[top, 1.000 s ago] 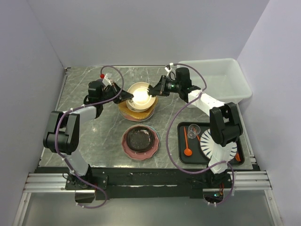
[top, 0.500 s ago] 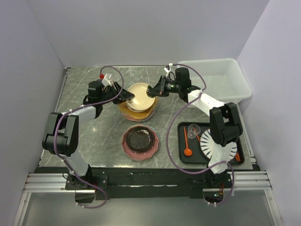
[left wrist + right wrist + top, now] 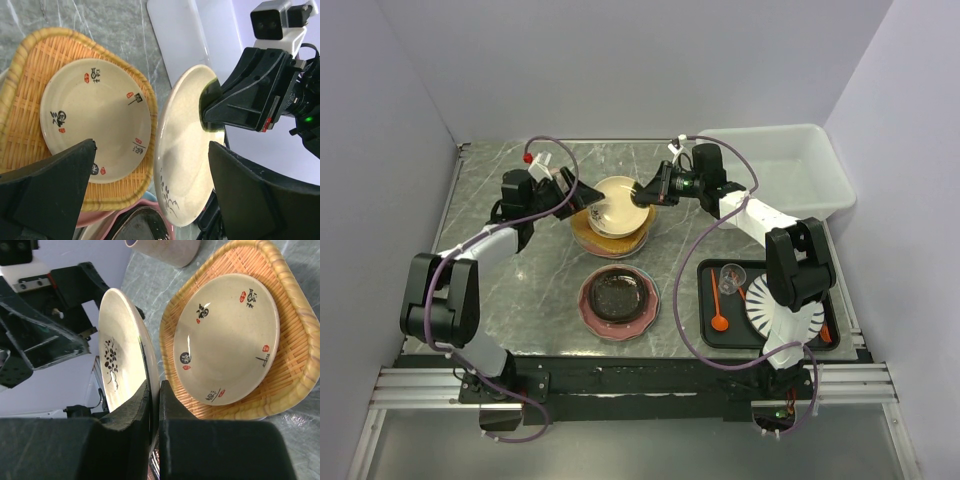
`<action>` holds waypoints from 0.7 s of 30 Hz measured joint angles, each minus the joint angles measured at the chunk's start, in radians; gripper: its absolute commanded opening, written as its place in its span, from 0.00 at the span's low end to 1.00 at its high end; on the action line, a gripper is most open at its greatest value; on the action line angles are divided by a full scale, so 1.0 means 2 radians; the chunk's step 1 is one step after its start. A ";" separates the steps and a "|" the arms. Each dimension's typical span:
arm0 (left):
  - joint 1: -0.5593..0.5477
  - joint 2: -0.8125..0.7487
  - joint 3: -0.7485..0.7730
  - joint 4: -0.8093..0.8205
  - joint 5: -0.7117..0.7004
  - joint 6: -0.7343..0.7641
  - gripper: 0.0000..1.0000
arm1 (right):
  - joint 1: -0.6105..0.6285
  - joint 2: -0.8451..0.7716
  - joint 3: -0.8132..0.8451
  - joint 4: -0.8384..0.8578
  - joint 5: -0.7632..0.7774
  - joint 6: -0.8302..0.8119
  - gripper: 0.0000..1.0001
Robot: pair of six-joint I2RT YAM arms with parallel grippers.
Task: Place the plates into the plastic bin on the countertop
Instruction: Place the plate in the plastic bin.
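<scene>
Bearing everything: grey-green countertop, with plastic bin parked at the far right corner, well apart from the work. Stacked mid-counter, plates, with orange woven plate under small red-marked plate. Tilted on edge above that stack, cream plate, pinched at its rim by right gripper, likely tipped up for a one-armed carry to the bin. Spread wide beside the opposite rim and gripping nothing, left gripper, probably leaving the carry to its partner.
</scene>
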 measured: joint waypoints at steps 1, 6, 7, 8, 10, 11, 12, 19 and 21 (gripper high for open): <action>0.000 -0.004 0.000 -0.001 -0.003 0.002 0.99 | 0.000 0.000 0.000 0.000 0.000 0.000 0.00; 0.000 -0.013 0.000 -0.016 -0.017 0.013 0.99 | 0.000 0.000 0.000 -0.007 0.003 -0.002 0.00; 0.000 -0.015 0.000 -0.021 -0.020 0.014 0.99 | 0.000 0.000 0.001 -0.010 0.004 -0.004 0.00; 0.000 -0.017 0.000 -0.026 -0.024 0.016 0.99 | 0.000 0.000 0.001 -0.013 0.006 -0.006 0.00; 0.000 -0.021 0.000 -0.033 -0.030 0.020 0.99 | 0.000 0.000 0.002 -0.020 0.010 -0.009 0.00; 0.000 -0.024 0.000 -0.035 -0.032 0.022 0.99 | 0.000 0.000 0.002 -0.024 0.011 -0.010 0.00; 0.000 -0.027 0.000 -0.039 -0.035 0.024 0.99 | 0.000 0.000 0.003 -0.029 0.014 -0.012 0.00; 0.000 -0.051 0.000 -0.056 -0.049 0.035 0.99 | -0.003 0.000 0.026 -0.059 0.030 -0.023 0.00; 0.000 -0.054 0.000 -0.058 -0.054 0.039 0.99 | -0.006 0.000 0.031 -0.065 0.032 -0.027 0.00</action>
